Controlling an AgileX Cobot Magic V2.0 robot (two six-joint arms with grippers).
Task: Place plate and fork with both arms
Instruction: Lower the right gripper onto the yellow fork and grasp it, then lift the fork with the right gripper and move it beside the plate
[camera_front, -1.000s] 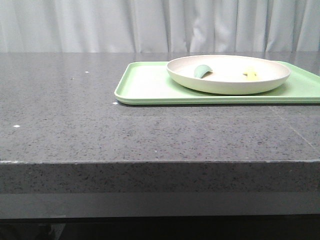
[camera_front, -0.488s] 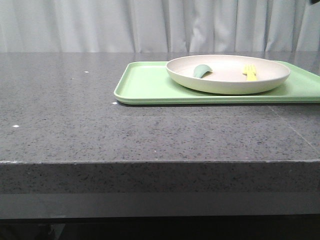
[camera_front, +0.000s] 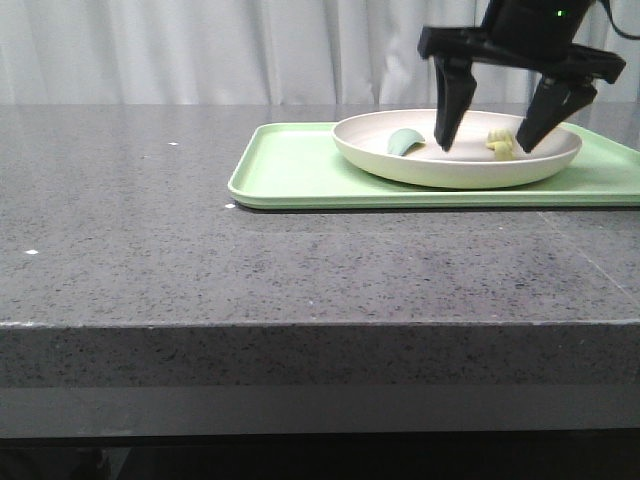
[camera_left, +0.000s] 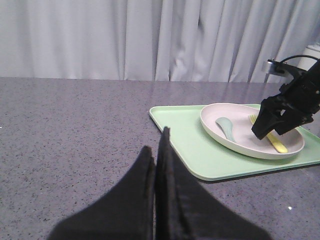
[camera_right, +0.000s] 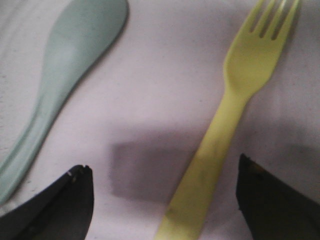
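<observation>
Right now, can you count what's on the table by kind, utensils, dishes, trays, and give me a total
Utensils: 2, the yellow fork and the green spoon, both lying in the plate.
Dishes: 1, the cream plate.
Trays: 1, the light green tray under the plate.
Total: 4

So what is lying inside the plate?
In the plate: a yellow fork and a green spoon, apart. The open right gripper has its fingers on either side of the fork in the front view.
</observation>
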